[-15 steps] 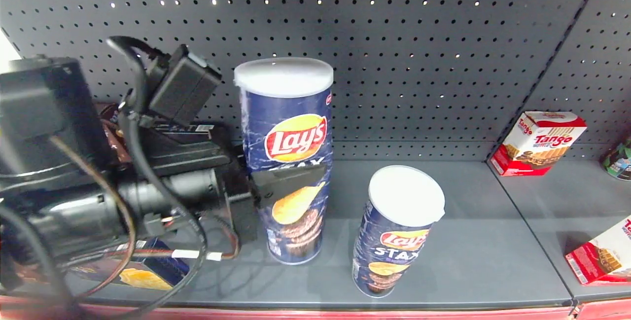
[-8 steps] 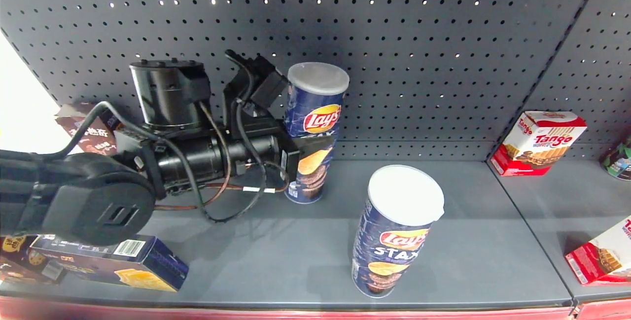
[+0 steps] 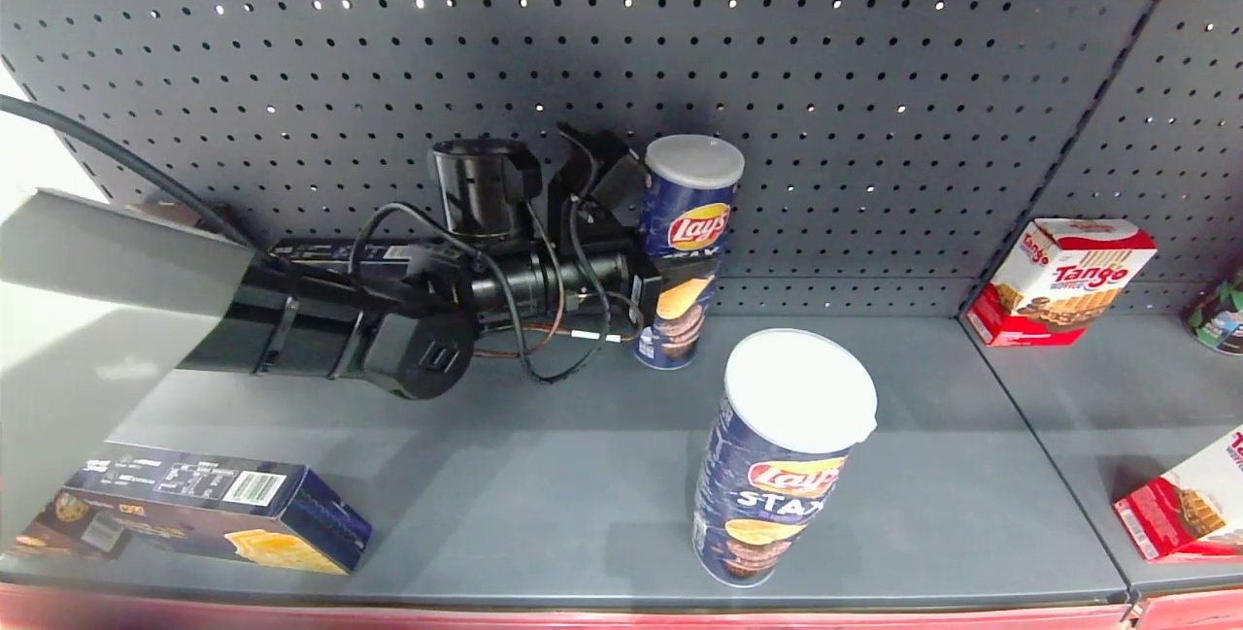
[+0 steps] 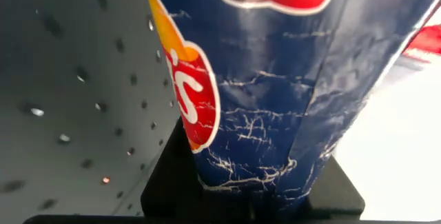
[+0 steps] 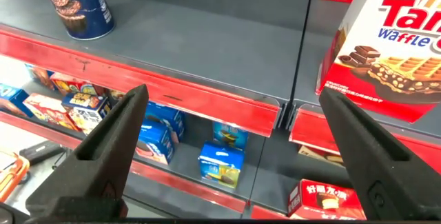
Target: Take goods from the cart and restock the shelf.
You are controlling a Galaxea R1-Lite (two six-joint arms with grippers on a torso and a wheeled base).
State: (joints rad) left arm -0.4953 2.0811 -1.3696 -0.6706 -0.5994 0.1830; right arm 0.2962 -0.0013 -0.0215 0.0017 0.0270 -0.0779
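My left gripper (image 3: 679, 281) is shut on a tall blue chips can (image 3: 686, 251) with a white lid, held upright close to the pegboard at the back of the grey shelf (image 3: 544, 475). Its base is at or just above the shelf surface. In the left wrist view the can (image 4: 275, 93) sits between the dark fingers (image 4: 176, 186). A second, identical can (image 3: 782, 460) stands upright near the shelf's front edge, to the right of the held one. My right gripper (image 5: 238, 158) hangs open, below the shelf's red front lip (image 5: 172, 86).
A blue box (image 3: 209, 509) lies flat at the front left. Red wafer boxes stand at the back right (image 3: 1063, 281) and front right (image 3: 1180, 504), beyond a divider line. Open shelf floor lies between the two cans and the blue box. Lower shelves hold small packages (image 5: 220, 162).
My left arm has carried the can away from the front, back toward the pegboard and to the right. The front can and the boxes have not moved.
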